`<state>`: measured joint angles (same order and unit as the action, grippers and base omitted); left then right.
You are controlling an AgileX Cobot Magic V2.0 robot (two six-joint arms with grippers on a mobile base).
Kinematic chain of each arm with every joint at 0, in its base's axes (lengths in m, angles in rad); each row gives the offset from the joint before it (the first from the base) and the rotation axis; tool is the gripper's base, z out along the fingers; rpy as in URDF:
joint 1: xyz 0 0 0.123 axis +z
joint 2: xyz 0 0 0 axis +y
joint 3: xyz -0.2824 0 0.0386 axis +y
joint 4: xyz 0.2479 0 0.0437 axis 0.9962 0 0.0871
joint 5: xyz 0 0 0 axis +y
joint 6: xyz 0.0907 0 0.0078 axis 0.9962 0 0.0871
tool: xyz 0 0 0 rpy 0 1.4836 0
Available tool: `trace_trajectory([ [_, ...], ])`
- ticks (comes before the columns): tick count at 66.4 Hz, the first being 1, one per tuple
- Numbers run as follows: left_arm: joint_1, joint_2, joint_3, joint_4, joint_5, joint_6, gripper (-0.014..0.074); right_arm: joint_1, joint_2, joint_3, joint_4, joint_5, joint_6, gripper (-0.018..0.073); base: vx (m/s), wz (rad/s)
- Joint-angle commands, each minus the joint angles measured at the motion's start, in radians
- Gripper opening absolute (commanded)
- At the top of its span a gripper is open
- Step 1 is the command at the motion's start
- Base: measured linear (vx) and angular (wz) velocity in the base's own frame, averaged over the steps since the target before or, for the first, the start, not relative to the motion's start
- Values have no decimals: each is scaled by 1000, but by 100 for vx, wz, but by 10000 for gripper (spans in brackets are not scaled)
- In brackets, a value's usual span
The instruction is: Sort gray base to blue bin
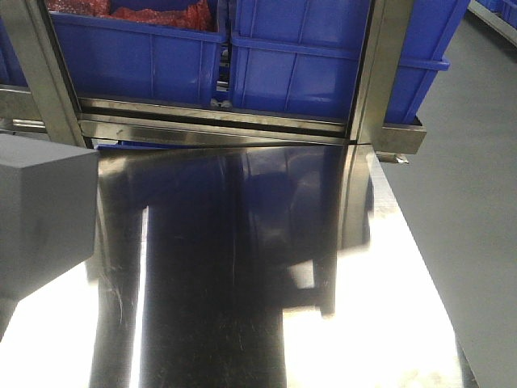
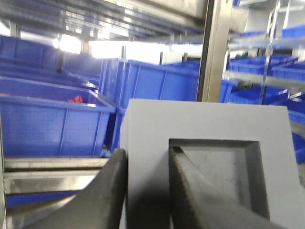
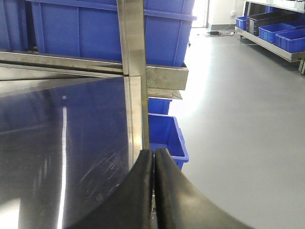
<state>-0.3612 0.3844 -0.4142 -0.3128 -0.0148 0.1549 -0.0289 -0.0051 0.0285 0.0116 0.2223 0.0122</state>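
In the front view the gray base [image 1: 44, 214] shows at the far left, seemingly held above the steel table [image 1: 388, 323]. The hand carrying it is out of sight. Beyond it on the rack stand the blue bin [image 1: 299, 65] and a neighbouring crate [image 1: 137, 56] with red contents. In the left wrist view the left gripper [image 2: 147, 153] is clamped on one wall of the block. One finger [image 2: 109, 191] presses the outer side and the other sits inside the square recess, which faces back toward the wrist. The block has no real long axis, so direction decides the move: the bin lies ahead of the fingertips, past the block's top edge, and the red-filled crate is off to their left. That this bin is the target is my judgement. In the right wrist view the right gripper [image 3: 153, 155] is pressed closed on nothing at the table's edge, with the block nowhere near it, so the left arm is the one placed to carry the block forward.
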Motion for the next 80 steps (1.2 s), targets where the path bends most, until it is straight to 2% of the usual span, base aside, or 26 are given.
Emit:
trace_trajectory([
  [1, -5, -33, -24, -12, -99, -14, -6, -3, 18, 1, -5, -72, -12, -5, 0, 0],
  [80, -5, -39, -24, -12, -105, -14, -6, -3, 18, 1, -5, -72, -12, -5, 0, 0],
])
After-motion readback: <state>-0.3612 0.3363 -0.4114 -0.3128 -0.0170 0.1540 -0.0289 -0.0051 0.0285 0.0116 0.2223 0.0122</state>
